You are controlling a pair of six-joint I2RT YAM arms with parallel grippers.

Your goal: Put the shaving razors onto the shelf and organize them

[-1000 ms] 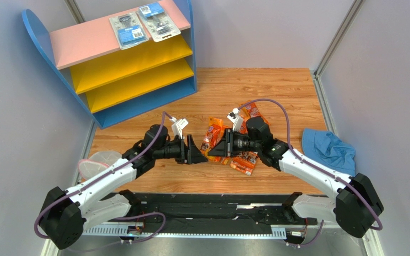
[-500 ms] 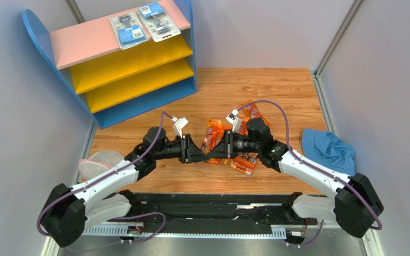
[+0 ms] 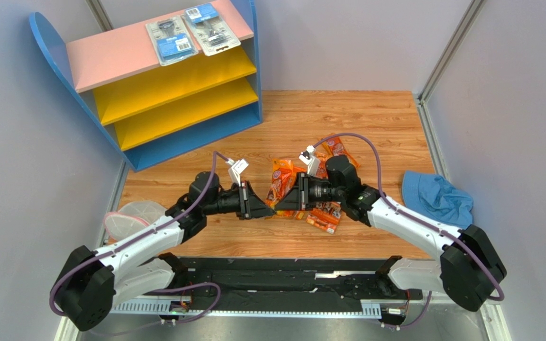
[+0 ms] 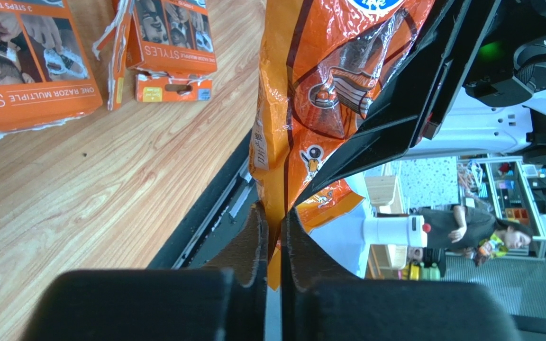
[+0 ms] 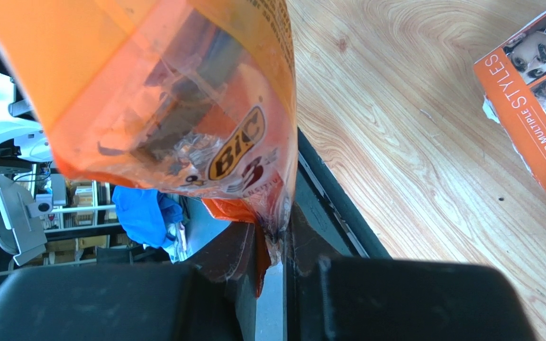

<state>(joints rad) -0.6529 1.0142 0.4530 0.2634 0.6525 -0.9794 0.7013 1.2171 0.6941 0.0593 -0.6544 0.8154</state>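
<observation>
A small orange razor bag [image 3: 284, 179] hangs between both grippers above mid-table. My left gripper [image 3: 269, 206] is shut on one edge of the bag [image 4: 311, 106], with its pads pinching the foil. My right gripper [image 3: 283, 200] is shut on the opposite edge of that bag [image 5: 169, 106]. In the wrist views the left gripper [image 4: 274, 222] and the right gripper [image 5: 272, 238] both show foil between the pads. More orange razor packs [image 3: 323, 217] lie under the right arm. The shelf [image 3: 112, 53] stands at the far left with two blister packs [image 3: 172, 39] on its pink top board.
A blue cloth [image 3: 436, 199] lies at the right edge by the wall. A clear round lid [image 3: 130, 217] sits at the left beside my left arm. Orange razor cards [image 4: 26, 64] lie flat on the wood near the grippers. Grey walls enclose the table.
My left gripper stayed at the orange bag and shut on its edge. The right gripper kept its hold and shifted slightly left with the bag.
</observation>
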